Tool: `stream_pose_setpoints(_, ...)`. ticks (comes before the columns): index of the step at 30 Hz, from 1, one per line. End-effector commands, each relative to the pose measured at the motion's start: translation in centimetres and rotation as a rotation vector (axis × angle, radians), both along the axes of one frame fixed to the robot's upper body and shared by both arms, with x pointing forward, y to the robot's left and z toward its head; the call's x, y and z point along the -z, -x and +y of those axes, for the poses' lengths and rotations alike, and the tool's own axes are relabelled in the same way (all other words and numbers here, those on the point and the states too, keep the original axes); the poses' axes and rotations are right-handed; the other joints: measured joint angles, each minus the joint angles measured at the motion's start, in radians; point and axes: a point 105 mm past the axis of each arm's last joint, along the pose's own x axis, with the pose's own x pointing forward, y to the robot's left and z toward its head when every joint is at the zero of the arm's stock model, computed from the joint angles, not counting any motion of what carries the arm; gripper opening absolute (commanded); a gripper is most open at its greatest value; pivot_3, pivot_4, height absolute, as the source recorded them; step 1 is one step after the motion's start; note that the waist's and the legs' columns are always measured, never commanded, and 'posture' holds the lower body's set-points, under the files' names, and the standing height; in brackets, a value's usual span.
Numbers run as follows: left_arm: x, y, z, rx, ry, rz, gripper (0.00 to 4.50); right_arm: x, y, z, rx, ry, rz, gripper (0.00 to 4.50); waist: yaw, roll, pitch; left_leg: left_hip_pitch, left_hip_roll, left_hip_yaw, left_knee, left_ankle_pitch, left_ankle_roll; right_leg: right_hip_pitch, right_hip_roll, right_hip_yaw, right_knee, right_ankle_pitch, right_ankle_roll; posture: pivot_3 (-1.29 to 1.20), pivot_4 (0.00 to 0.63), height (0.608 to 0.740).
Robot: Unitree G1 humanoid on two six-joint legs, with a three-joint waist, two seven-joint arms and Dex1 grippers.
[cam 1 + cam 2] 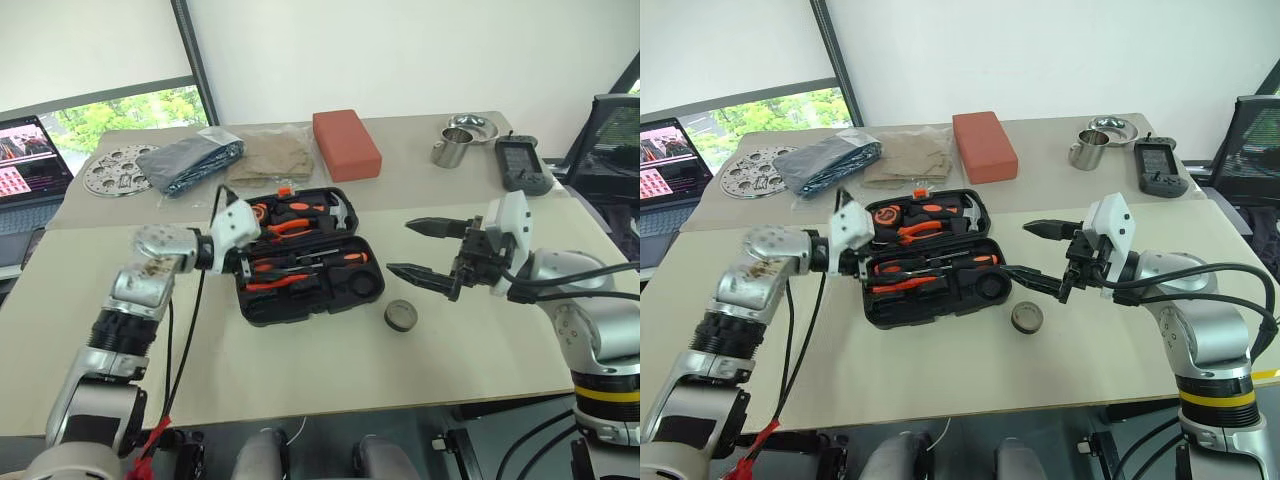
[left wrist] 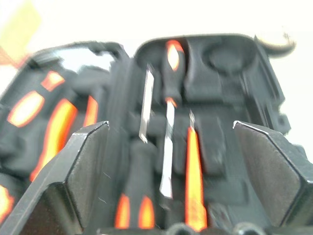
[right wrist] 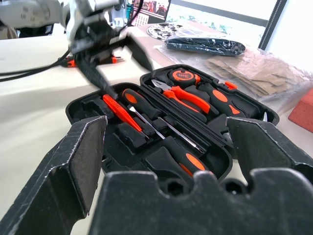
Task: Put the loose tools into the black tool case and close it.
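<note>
On the far left a laptop [image 1: 30, 160] is sitting open at the table [image 1: 300, 370] edge, with a perforated metal disc [image 1: 115, 168] and a dark folded bag [image 1: 190, 160] lying just beyond it. The left gripper [image 3: 105, 66] is hovering over the left end of the black tool case [image 1: 305, 255], its fingers [image 2: 83, 161] standing wide apart and holding nothing. The case is lying open in the middle of the near table — two black-handled screwdrivers [image 3: 161, 129] and a slim all-orange screwdriver [image 3: 116, 111] are sitting in the slots of its near half, while orange-handled pliers [image 3: 183, 97] are lying in the far half. Behind the case a red-orange block [image 1: 346, 143] is resting on the far table. The small dark grey tape roll [image 1: 401, 316] is lying loose on the table just beside the case's right near corner. The right gripper [image 1: 425, 250] is hanging just off the case's right end — spread fully, empty. Further right, a steel cup [image 1: 450, 148] and a black handheld device [image 1: 524, 165] are sitting.
</note>
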Motion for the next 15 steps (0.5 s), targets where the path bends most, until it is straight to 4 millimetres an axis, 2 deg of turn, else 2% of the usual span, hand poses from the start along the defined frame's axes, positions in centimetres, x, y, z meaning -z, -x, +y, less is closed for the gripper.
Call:
stream_pose_setpoints(1, -0.2, -0.2, -0.2, -0.012, 0.052, -0.022, 3.28, -1.1, 0.1, 0.2, -0.016, -0.01, -0.058, 4.5, 0.0, 0.0, 0.0, 0.0, 0.0, 0.0, 0.0, 0.0, 0.0, 0.0, 0.0, 0.0, 0.0, 0.0, 0.0, 0.0, 0.15, 0.736)
stream_pose_setpoints(10, 4.3, 0.2, -0.9, -0.021, 0.061, 0.081, 0.02, -1.2, 0.2, 0.0, -0.014, -0.008, -0.06, 4.5, 0.001, 0.0, 0.0, 0.0, 0.0, 0.0, 0.0, 0.0, 0.0, 0.0, 0.0, 0.0, 0.0, 0.0, 0.0, 0.0, 0.15, 0.736)
stream_pose_setpoints(15, 5.9, 0.3, -0.8, -0.023, 0.051, 0.123, 0.02, -1.2, 0.2, -0.1, -0.012, -0.006, -0.058, 4.5, 0.002, 0.0, 0.0, 0.0, 0.0, 0.0, 0.0, 0.0, 0.0, 0.0, 0.0, 0.0, 0.0, 0.0, 0.0, 0.0, 0.15, 0.736)
